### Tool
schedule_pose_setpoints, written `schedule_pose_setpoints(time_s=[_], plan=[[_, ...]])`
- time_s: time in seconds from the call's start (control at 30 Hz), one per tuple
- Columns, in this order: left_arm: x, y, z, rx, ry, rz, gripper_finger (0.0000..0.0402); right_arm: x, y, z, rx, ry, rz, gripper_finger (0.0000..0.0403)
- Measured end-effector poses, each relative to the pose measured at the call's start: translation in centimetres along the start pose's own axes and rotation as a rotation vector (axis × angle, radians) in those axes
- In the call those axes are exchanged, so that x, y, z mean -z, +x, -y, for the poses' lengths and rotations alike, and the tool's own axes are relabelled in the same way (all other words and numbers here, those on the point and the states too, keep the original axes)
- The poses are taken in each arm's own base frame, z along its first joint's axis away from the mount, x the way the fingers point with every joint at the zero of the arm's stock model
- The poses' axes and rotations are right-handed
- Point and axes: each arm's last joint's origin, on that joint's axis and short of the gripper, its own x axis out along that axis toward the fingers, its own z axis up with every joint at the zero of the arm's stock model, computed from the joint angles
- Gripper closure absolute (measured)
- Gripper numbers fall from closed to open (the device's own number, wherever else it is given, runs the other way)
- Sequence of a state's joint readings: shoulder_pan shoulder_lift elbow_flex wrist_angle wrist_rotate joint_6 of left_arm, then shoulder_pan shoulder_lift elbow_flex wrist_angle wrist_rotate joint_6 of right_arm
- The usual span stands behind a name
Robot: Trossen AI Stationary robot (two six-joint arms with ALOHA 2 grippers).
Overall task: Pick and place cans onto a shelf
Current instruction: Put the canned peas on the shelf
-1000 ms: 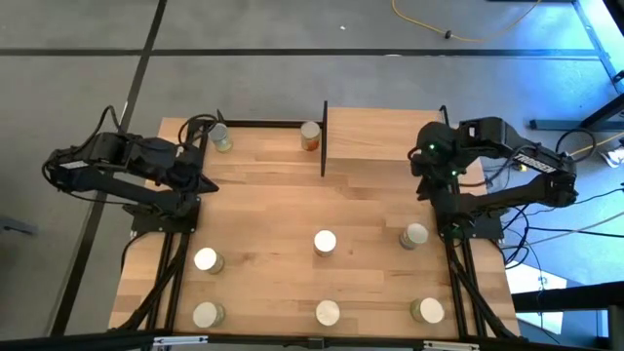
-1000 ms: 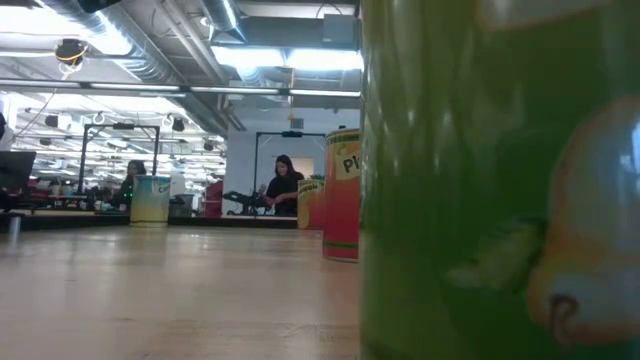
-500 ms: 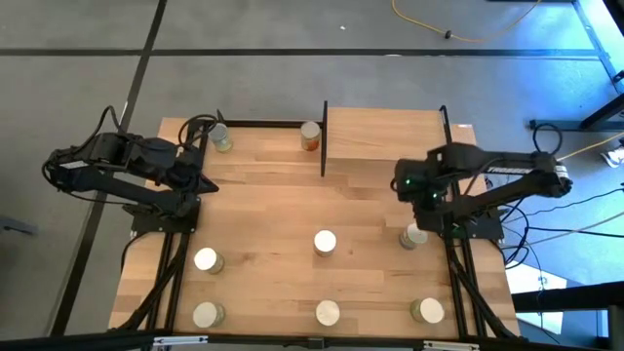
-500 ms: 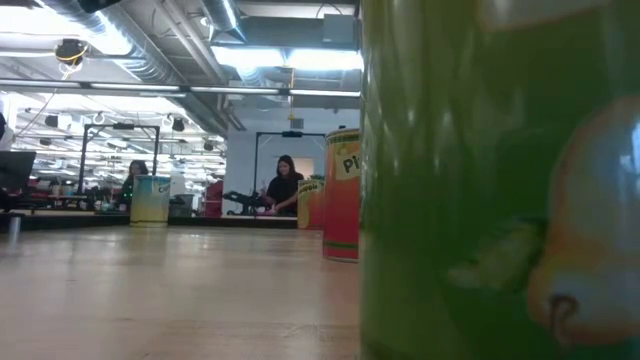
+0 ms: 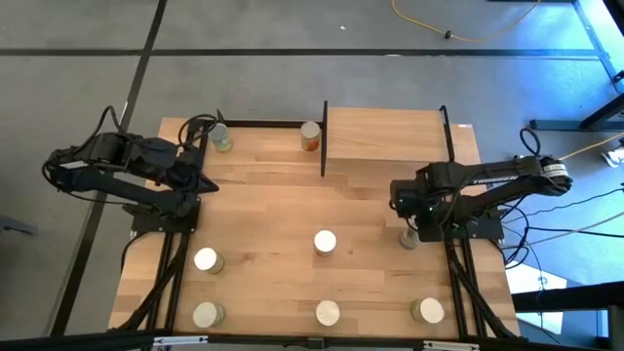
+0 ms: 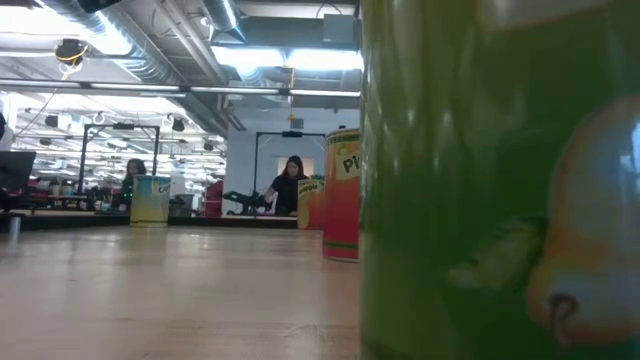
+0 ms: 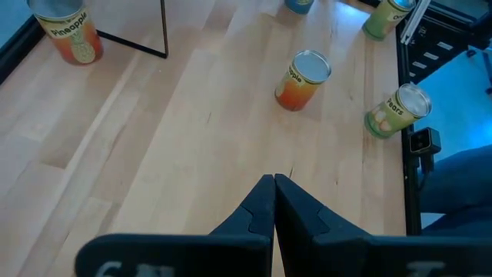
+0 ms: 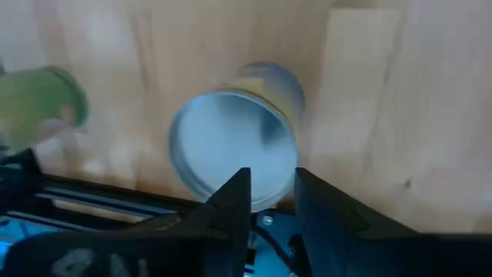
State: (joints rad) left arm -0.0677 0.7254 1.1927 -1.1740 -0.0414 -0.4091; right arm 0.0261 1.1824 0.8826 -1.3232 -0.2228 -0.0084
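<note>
The right claw [image 5: 410,226] hangs directly over a can [image 8: 234,158] near the right edge of the bench [image 5: 263,210], in the middle row of cans. In the right wrist view its two fingers [image 8: 231,201] stand apart with a gap between them, the can's pale round top just past the tips; nothing is gripped yet. Coming from above makes sense here (the cans stand upright and well apart from each other, so the fingers can straddle one without knocking a neighbour). A green-labelled can [image 8: 42,104] shows blurred off to one side in that same view.

The left claw [image 7: 274,201] is closed on nothing, its fingers pressed together, and its arm waits folded at the left edge of the bench, clear of the working area.

The shelf [image 5: 385,136] sits at the far side of the bench, a light board with a thin black frame and an upright black panel [image 5: 324,138] on its left side; its surface looks bare. An orange-labelled can [image 5: 310,136] stands just beside that panel on the outer side, and another can [image 5: 221,137] stands near the far left corner. Five more cans stand across the near half of the bench, so most of the job appears to remain.
</note>
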Motion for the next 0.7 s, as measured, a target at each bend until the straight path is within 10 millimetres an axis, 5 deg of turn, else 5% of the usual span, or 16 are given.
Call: schedule_pose_setpoints(time_s=[0.7], plan=[[-0.01, 0.00, 0.00, -0.002, 0.000, 0.001, 0.0401, -0.01, 1.03, 0.47, 0.078, 0.030, 0.004, 0.0301]])
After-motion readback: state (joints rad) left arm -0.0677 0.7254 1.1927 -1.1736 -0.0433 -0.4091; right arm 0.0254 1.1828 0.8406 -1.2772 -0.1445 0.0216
